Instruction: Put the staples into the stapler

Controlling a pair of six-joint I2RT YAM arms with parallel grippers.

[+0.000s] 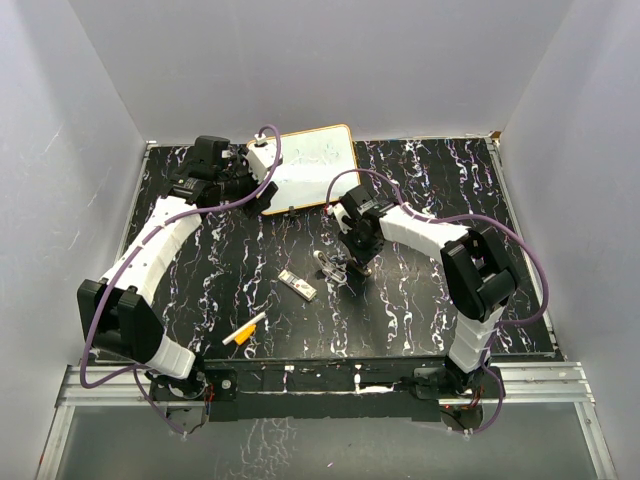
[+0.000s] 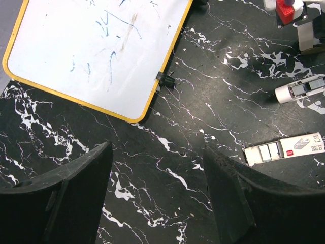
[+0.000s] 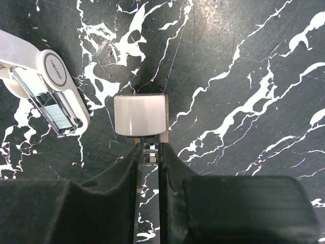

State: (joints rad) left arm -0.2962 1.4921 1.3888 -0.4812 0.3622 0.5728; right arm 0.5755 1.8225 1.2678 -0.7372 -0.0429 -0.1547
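Twice meeting print, and reading neither with any certainty: seeing a red label patch and a line of tiny characters on the staples, too small to make out; seeing pale grey lettering on the rounded white end of the stapler, too faint to spell; finding only blue scribble traces, no words, on the yellow-framed whiteboard.

Finding the staples lying flat on the black marbled table, near the middle, just left of the stapler and apart from it; seeing grey metallic strips through the pack's window in the left wrist view; seeing the stapler's channel lying open upward in the right wrist view, with a row of staples showing inside.

Seeing the right gripper with its fingers pressed almost together, pinching the thin, metal-looking foot of a small white block standing just right of the stapler; not telling whether that block belongs to the stapler; placing this gripper right beside the stapler from above.

Seeing the left gripper spread wide, holding nothing and touching nothing, hanging over bare table just below the whiteboard's edge, well apart from the staples.

Noting an orange-and-white marker lying near the front left.
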